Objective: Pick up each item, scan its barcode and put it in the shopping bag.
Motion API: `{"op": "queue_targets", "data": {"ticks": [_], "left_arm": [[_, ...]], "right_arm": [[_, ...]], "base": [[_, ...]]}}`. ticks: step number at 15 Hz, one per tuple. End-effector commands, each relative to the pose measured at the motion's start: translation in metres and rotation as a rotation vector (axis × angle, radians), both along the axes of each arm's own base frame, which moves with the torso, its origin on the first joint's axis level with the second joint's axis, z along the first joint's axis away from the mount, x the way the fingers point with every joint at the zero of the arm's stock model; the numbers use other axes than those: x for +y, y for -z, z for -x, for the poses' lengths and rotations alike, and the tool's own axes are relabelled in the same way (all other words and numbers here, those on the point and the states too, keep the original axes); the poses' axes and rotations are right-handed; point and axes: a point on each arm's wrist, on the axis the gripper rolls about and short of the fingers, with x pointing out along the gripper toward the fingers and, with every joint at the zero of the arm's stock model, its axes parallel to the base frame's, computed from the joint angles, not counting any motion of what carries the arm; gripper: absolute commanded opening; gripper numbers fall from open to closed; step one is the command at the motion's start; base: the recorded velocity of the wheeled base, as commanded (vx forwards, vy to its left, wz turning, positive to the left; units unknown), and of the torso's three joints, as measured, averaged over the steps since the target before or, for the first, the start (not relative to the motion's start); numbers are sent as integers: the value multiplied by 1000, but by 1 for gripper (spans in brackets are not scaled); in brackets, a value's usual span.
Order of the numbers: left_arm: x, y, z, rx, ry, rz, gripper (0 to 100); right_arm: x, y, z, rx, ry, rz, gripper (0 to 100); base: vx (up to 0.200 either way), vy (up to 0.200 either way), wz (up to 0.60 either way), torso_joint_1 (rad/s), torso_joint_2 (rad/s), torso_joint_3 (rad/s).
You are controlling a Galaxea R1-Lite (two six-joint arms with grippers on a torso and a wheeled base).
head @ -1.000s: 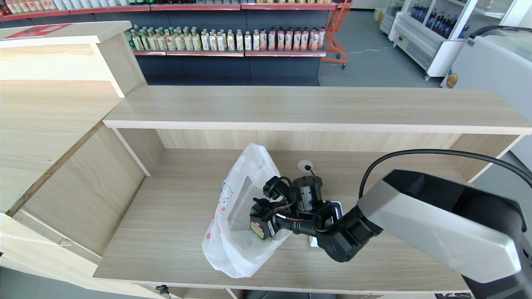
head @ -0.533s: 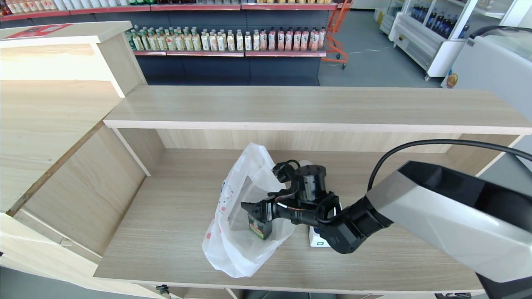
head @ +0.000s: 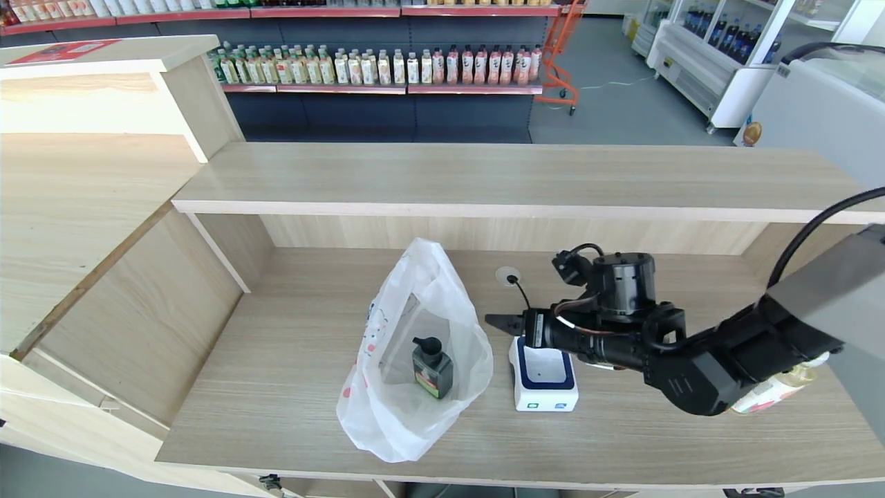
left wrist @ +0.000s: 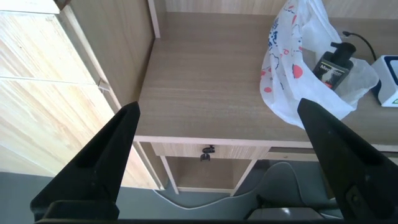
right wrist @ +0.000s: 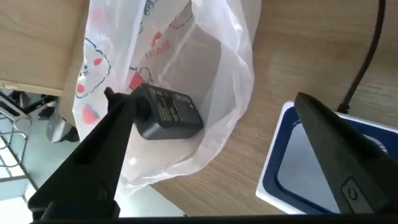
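The bag [head: 408, 408] is the main risk: thin white film standing loose on the counter [head: 276, 387], nothing holding its mouth; I judge that a brushing arm could fold it shut or tip it, and the next item would then land outside. The right gripper [head: 499, 322] hangs just over the scanner [head: 544, 377], jaws spread wide and empty; a low sweep could snag the thin cable [head: 520, 296] behind the scanner. The left gripper [left wrist: 219, 104] hangs off the counter's near edge, to the bag's left, also spread wide with nothing in it. A pale bottle [head: 774, 393] stands at the counter's right end, partly hidden under the right arm — standing upright, it may tip at a nudge, and its barcode may face away.

The dark bottle [head: 432, 370] sits inside the bag, near the bottom, roughly upright — squat, with a black pump head and a green-and-red label showing through the film.
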Motion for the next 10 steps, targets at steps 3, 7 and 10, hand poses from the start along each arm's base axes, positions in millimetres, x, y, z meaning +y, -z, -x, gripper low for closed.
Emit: {"op": "queue_targets", "data": {"ticks": [3,7,10], "left_arm": [[0,0,0,-1,0,0,100],[0,0,0,1,0,0,100],[0,0,0,-1,0,0,100]], "right_arm": [[-88,-90,80,-208,170,209,100],[-120,-70,124,-166,373,362,100],[-126,-68,147,-173,370,353,100]], "base": [[0,0,0,0,0,0],[0,0,0,0,0,0],[0,0,0,0,0,0]]}}
